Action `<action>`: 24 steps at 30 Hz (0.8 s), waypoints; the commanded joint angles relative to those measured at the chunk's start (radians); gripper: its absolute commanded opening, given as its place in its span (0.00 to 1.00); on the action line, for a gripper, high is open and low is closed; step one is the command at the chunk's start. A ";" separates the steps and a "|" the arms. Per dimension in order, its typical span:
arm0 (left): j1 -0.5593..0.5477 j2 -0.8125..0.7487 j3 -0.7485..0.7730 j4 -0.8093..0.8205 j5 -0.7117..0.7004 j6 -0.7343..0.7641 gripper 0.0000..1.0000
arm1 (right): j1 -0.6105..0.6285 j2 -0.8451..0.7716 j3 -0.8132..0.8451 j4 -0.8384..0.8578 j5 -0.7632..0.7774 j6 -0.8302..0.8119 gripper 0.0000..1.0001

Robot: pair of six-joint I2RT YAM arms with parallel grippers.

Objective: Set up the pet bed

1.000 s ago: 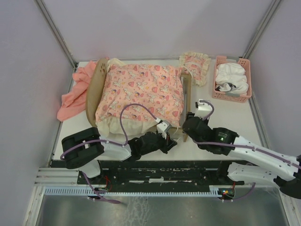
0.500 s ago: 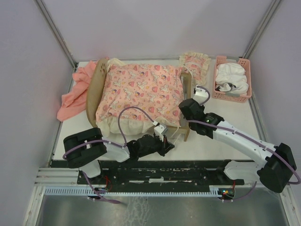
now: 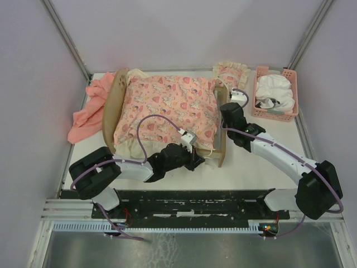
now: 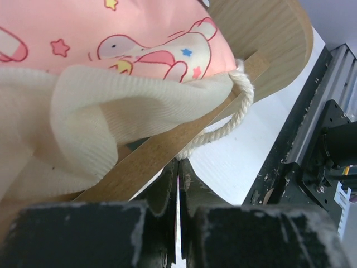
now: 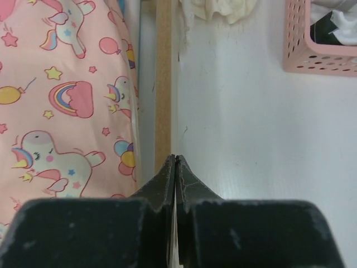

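Pet bed woodwork lies right at both sets of fingertips. The left gripper is clenched, its two fingers pressed flat together with a twisted cream cord pinched between their tips. Its tips sit just under a wooden slat of the frame, where the cord loops up. Above the cord a cream ruffle hangs over the slat, and beyond that are the pink unicorn-print cushion and a rounded end board.

The right gripper is likewise clenched, with nothing seen between its fingers. Its tips are partway along the long side rail, which runs straight ahead of them. Left of these fingers lies the cushion. To their right is the bare white table, and farther ahead on that side a pink basket.

Seen from above, the pet bed lies ahead of the left fingers and to the left of the right ones. A salmon cloth lies past its headboard.
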 commanded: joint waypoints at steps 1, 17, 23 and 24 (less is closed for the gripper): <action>0.031 0.008 0.071 -0.012 0.058 0.067 0.03 | -0.062 0.017 -0.007 0.068 -0.098 -0.117 0.02; 0.117 0.121 0.183 -0.027 0.063 0.104 0.03 | -0.125 0.316 0.244 0.107 -0.244 -0.178 0.04; 0.126 0.084 0.216 -0.096 0.146 0.074 0.03 | -0.148 0.244 0.304 -0.129 -0.240 -0.310 0.38; 0.126 0.070 0.214 -0.111 0.163 0.072 0.03 | -0.148 0.195 0.275 -0.142 -0.244 -0.330 0.42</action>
